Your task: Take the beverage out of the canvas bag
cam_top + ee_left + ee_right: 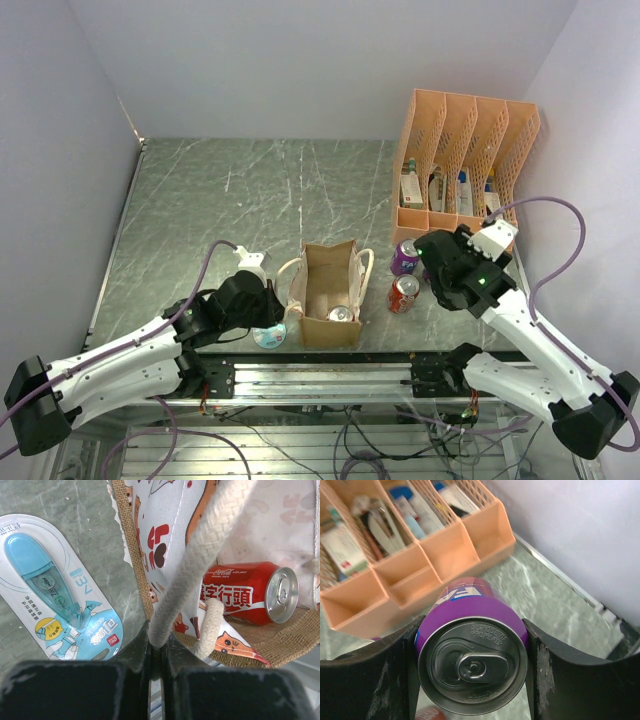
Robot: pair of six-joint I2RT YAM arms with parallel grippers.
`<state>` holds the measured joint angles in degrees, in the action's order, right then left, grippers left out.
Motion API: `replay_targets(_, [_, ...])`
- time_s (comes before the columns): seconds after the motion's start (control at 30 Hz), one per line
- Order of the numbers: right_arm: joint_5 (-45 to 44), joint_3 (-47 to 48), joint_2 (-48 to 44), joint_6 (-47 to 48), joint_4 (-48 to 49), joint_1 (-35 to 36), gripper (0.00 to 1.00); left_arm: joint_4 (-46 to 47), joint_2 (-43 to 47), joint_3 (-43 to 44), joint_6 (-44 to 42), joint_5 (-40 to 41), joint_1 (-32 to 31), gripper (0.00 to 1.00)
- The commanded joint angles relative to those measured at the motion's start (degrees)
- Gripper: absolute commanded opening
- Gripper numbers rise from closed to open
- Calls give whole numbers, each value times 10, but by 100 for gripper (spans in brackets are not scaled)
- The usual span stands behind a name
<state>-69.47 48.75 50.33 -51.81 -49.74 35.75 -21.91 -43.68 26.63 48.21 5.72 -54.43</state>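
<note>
Tabletop [220, 200]: grey-green marbled surface with white walls on three sides. Orange perforated file organizer [470, 130]: four compartments, standing at the far right and holding small boxes and packets too small to tell apart. Canvas bag [330, 262]: tan boxy tote, upright and open-topped, at the near centre of the tabletop between the two arms, its outer side printed with cartoon cats. Left gripper [159, 645]: at the bag's near left side, jaws closed tight on the cream rope handle [200, 555], which runs up out of the pinch. Right gripper [472, 650]: right of the bag and in front of the organizer, jaws partway apart and clamped on either side of the purple can [465, 605], whose top faces the wrist camera. Whether that can rests on the tabletop cannot be told. Red cola can [250, 592]: inside the bag, at its near right corner. Second red can [403, 293]: out on the tabletop, just right of the bag and just near of the purple can. Blue correction-tape pack [55, 590]: lying flat at the near edge, just left of the bag.
</note>
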Motion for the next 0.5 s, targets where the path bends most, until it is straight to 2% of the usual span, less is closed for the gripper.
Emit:
replay_targets(0.0, [-11,-11,20,-367,-250,-5,0,14,-1,12,-12,-13,1,7])
replay_targets(0.03, [-7,-13,24,-410,-291,-7,0,15,0,11,-11,-14,1,7])
replay_targets(0.27, [27,-34,-18,-433,-292,-8,0,7,18,6,-6,-14,1,7])
replay_targets(0.47, [72,-44,-5,-455,-293,-9,0,-1,35,1,-4,-10,1,7])
